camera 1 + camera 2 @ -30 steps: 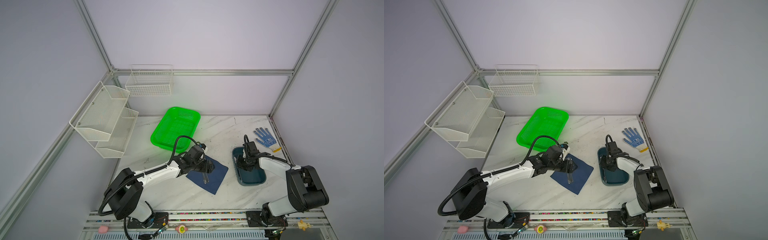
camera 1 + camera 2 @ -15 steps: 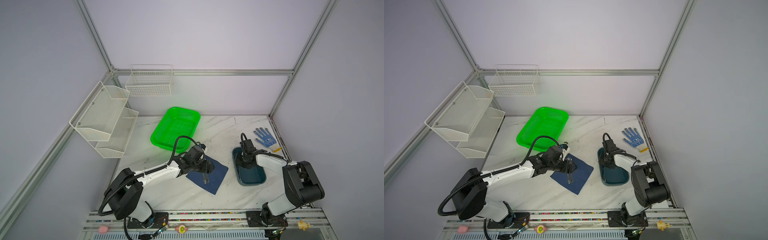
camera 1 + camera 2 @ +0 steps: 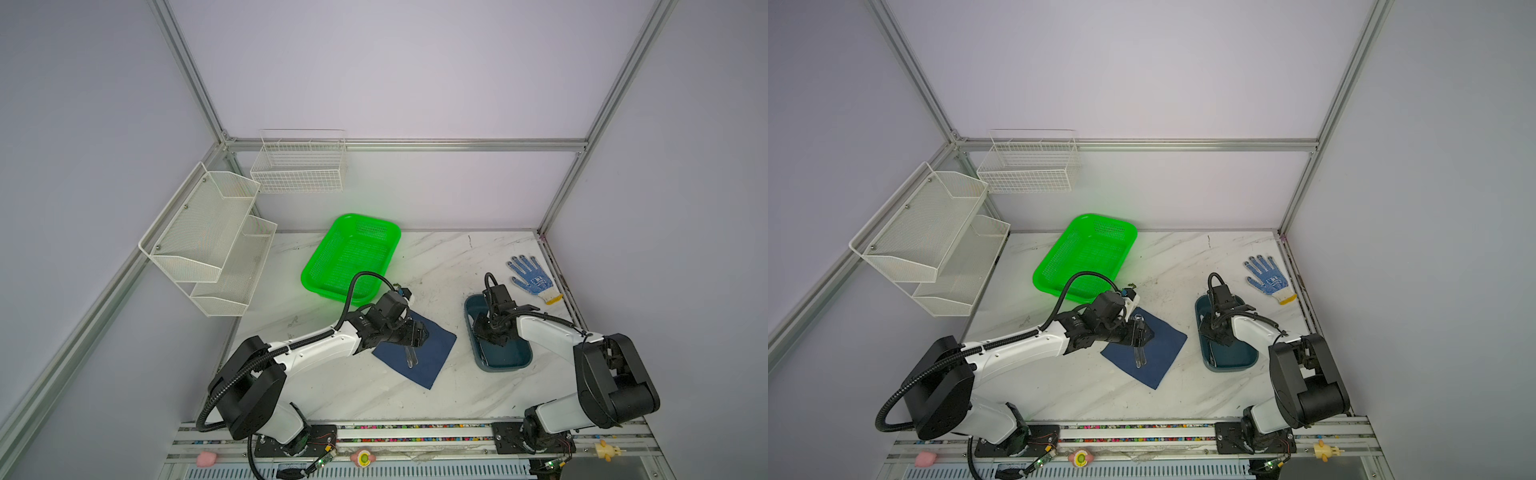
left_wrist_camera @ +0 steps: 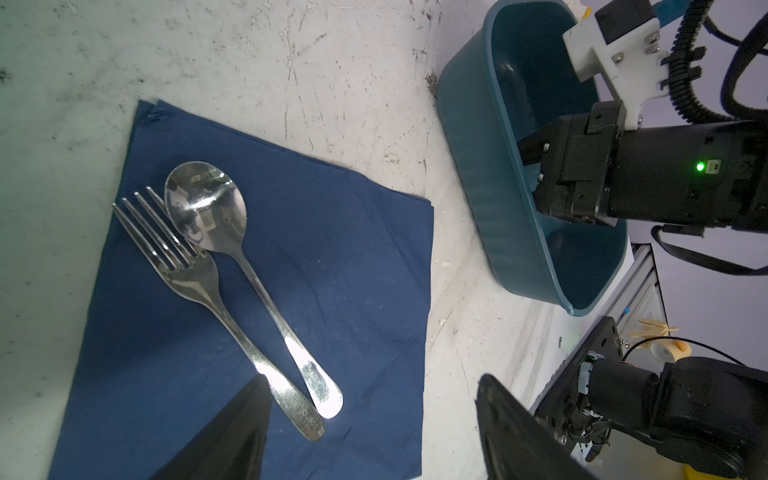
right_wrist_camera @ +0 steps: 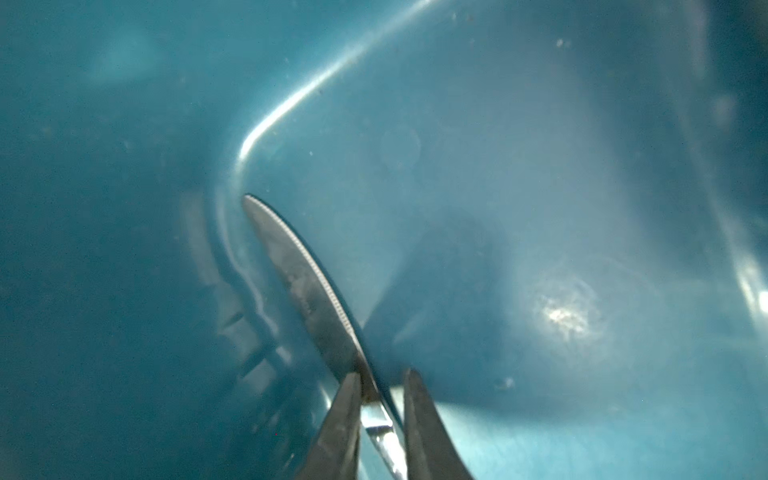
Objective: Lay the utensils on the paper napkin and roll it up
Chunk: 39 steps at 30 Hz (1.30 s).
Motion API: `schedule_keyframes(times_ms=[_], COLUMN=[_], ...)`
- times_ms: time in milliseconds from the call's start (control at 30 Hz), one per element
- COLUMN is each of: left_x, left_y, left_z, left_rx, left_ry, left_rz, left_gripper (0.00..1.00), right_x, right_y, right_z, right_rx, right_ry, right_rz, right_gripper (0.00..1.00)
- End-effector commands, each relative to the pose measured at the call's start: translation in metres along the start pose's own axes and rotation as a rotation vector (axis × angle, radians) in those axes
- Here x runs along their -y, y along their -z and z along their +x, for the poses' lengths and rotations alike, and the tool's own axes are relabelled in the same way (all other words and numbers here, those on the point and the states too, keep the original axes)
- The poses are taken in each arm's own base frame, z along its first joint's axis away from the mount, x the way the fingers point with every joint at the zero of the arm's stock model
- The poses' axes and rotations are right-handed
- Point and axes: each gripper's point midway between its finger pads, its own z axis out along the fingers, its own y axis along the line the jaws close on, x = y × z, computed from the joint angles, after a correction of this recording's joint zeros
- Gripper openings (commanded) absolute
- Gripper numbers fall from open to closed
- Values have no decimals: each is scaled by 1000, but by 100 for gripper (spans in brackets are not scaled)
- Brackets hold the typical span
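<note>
Your knife (image 5: 303, 286) lies in the teal tray (image 5: 540, 124), between the barely parted jaws of the right claw (image 5: 378, 376). Can't tell if it's pinched, so it could slip on the lift. Fork (image 4: 187, 278) and spoon (image 4: 208, 208) sit on the napkin (image 4: 332, 249) under your wide-open left claw (image 4: 372, 378).

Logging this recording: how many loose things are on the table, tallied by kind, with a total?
fork: 1
spoon: 1
knife: 1
napkin: 1
tray: 1
basket: 1
glove: 1
Total: 7
</note>
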Motion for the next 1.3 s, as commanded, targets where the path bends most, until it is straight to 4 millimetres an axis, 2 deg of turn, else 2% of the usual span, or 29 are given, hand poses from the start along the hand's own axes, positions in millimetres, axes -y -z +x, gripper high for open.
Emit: schedule_keyframes(times_ms=[0, 267, 433, 600, 833, 1067, 1267], left_x=[29, 29, 29, 30, 27, 26, 27], left_y=[22, 23, 22, 21, 22, 23, 23], left_z=[-36, -36, -37, -38, -36, -34, -35], left_rx=[96, 96, 97, 94, 92, 93, 96], left_ry=[-50, -54, -50, -48, -46, -47, -49], left_rz=[63, 57, 56, 58, 47, 45, 46], left_gripper=[77, 77, 77, 77, 77, 77, 77], right_x=[12, 3, 20, 21, 21, 20, -1], right_y=[-4, 1, -13, -24, -28, -19, -8], right_z=[32, 27, 35, 37, 36, 28, 25], right_rx=[-122, -111, -143, -153, -152, -108, -94], right_ry=[18, 60, 73, 76, 72, 57, 77], right_rz=[58, 49, 135, 144, 139, 140, 33], right_gripper=[25, 31, 31, 27, 16, 11, 8])
